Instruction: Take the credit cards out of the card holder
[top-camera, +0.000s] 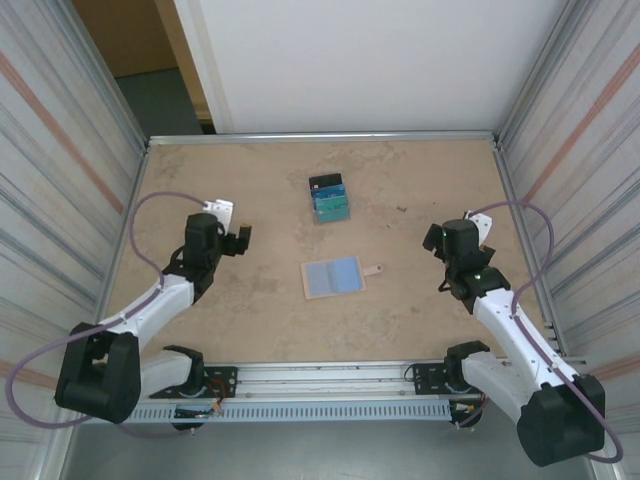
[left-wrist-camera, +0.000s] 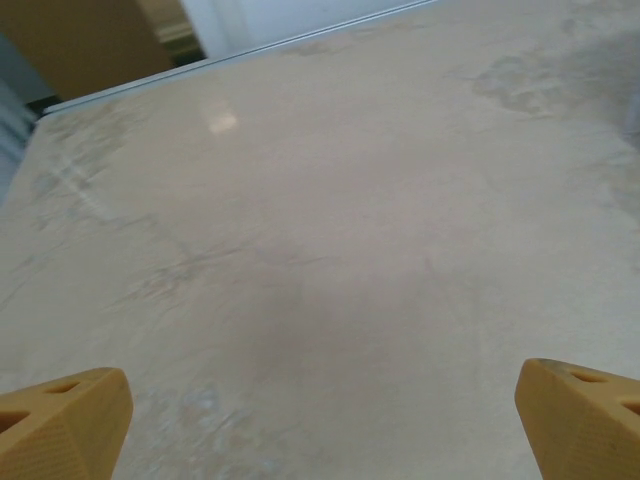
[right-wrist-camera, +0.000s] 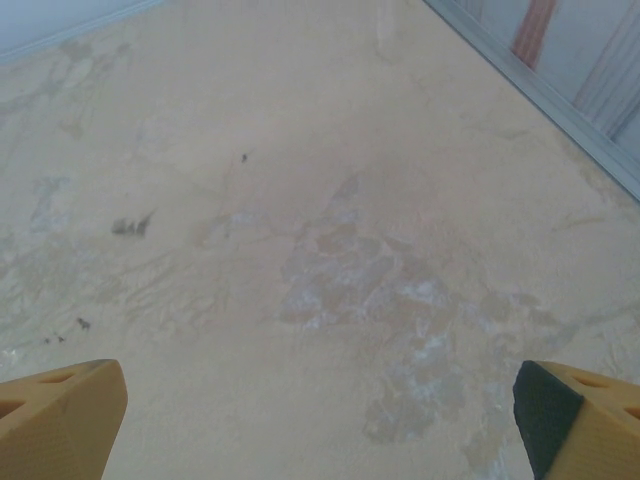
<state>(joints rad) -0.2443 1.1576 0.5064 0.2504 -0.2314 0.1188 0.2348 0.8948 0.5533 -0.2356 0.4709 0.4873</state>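
While both arms hang back at either side, the card holder (top-camera: 333, 276) lies spread open mid-worktop (top-camera: 250, 330), pale blue inside facing up. Beyond it, well apart, the credit cards (top-camera: 329, 197) sit in a small pile of black, blue and teal, and any print on them is too small to read. Left tool (top-camera: 241, 238) stands with jaws wide and grips nothing; right tool (top-camera: 436, 240) likewise, with bare surface between the fingers. Mottled beige stone-look top, dark specks and pale patches over on the right. Striped, curtain-like walls (top-camera: 60, 150) on both sides, white panel (top-camera: 370, 60) at the back.
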